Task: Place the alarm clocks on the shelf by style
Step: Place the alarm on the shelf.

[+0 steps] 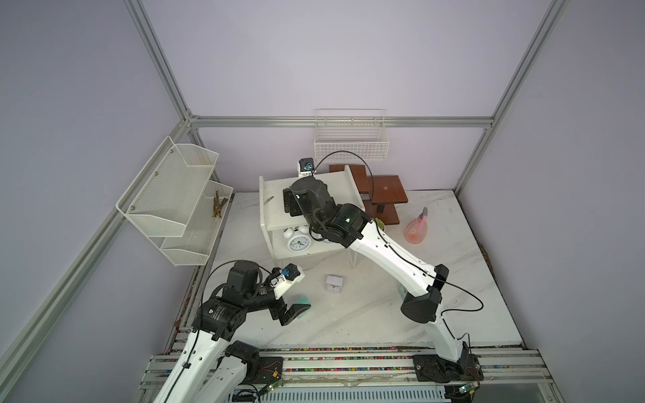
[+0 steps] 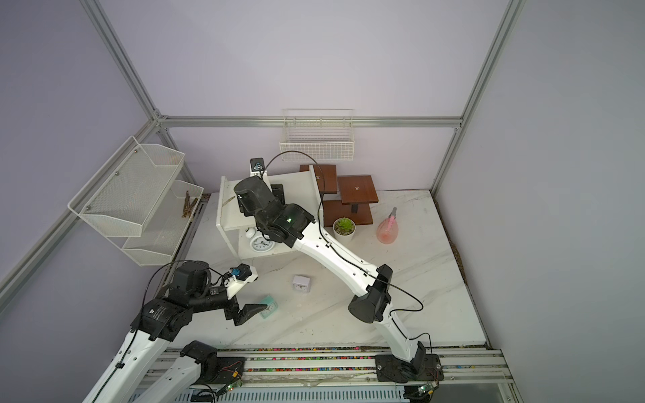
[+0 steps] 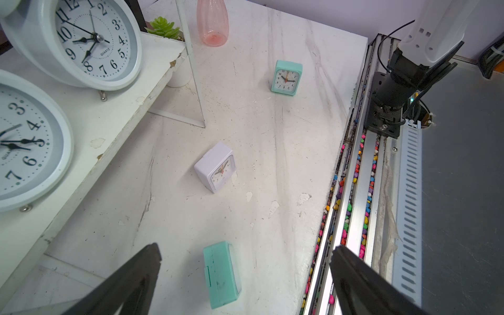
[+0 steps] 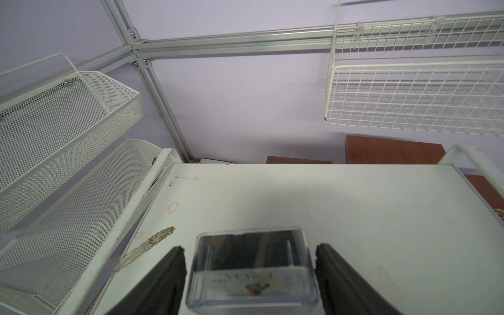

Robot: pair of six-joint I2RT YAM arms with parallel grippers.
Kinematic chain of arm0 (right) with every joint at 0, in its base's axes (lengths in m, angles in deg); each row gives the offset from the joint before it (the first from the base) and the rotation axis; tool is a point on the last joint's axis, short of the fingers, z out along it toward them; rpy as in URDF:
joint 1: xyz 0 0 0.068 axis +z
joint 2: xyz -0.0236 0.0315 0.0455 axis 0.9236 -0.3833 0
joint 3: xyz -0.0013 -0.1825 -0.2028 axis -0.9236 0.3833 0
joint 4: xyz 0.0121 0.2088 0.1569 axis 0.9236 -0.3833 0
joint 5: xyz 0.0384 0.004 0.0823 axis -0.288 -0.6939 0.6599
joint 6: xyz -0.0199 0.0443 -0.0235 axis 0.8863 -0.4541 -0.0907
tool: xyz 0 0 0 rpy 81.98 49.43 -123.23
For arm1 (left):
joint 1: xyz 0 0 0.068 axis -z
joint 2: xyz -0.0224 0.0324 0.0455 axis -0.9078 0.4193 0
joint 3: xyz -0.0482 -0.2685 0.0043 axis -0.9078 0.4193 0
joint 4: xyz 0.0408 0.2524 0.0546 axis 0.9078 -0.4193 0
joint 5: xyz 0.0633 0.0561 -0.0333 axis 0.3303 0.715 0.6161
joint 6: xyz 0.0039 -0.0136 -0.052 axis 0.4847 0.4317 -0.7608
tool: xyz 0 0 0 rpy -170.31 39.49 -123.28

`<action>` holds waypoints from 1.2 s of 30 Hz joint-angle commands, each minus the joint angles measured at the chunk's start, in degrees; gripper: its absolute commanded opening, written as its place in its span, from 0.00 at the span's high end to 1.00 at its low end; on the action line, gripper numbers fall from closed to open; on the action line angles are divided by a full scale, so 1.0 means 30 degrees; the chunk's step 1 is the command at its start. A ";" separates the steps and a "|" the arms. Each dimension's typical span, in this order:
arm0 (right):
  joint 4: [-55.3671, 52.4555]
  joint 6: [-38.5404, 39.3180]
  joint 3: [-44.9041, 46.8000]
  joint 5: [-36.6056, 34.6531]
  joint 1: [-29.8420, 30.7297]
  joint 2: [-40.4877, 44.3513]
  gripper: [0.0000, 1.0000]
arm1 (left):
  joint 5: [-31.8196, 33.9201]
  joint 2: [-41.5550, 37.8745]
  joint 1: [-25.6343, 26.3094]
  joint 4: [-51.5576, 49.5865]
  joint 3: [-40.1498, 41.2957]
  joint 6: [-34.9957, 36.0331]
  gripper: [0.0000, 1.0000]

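Our white two-tier board shelf (image 1: pixel 274 216) holds three of six: two round white twin-bell clocks (image 3: pixel 95 41) (image 3: pixel 24 141) below, a silver-grey square clock (image 4: pixel 251 261) between our right gripper's (image 4: pixel 251 247) parted fingers on top. Under and beyond our left gripper's (image 3: pixel 246 246) wide-spread fingers, three are left: two mint-green square clocks (image 3: pixel 221 274) (image 3: pixel 286 77), one white square clock (image 3: pixel 216 167).

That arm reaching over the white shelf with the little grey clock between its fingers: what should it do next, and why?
Probably lift the right gripper straight up and draw it back. The silver-grey clock sits on the top board of the shelf, and the fingers appear slightly clear of both its sides, so it looks set down.
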 commanded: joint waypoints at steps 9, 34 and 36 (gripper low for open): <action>-0.0480 -0.0298 -0.0394 0.1274 -0.0022 0.0952 0.01 | -0.0337 -0.0196 0.0136 -0.0055 0.0060 0.0250 0.00; 0.4476 -0.1899 1.9208 -0.2761 0.5715 1.4144 0.01 | -0.0468 -0.0047 0.0269 -0.0002 0.0084 0.0327 0.00; 0.5233 -0.2607 2.1360 -0.2735 0.6072 1.5462 0.01 | -0.0571 0.0025 0.0295 -0.0006 0.0120 0.0374 0.00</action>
